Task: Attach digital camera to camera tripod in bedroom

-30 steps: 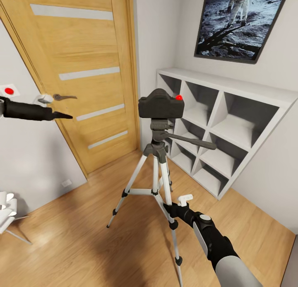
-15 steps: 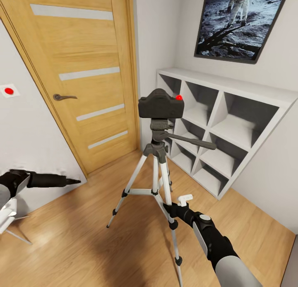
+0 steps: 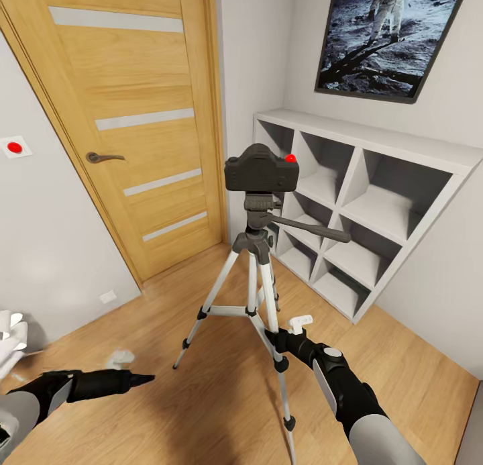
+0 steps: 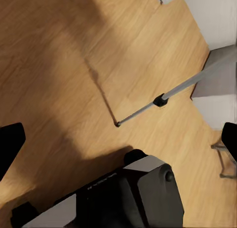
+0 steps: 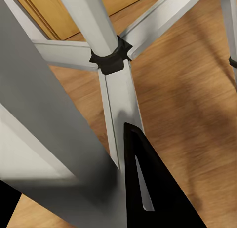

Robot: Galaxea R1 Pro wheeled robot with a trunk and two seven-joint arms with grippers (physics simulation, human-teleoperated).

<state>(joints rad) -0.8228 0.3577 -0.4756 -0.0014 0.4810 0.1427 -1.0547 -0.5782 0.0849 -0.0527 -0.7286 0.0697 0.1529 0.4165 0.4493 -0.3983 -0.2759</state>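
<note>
The digital camera [image 3: 261, 169] sits upright on the head of the camera tripod [image 3: 253, 270], which stands on the wood floor [image 3: 168, 398] of the bedroom between the wooden door [image 3: 134, 116] and the white cube shelves [image 3: 362, 203]. The right gripper [image 3: 275, 335] is clamped on the tripod's near leg, a dark finger [image 5: 153, 188] pressed against the silver tube. The left gripper [image 3: 137, 380] hangs low over the floor, well apart from the tripod, its fingers wide open
</note>
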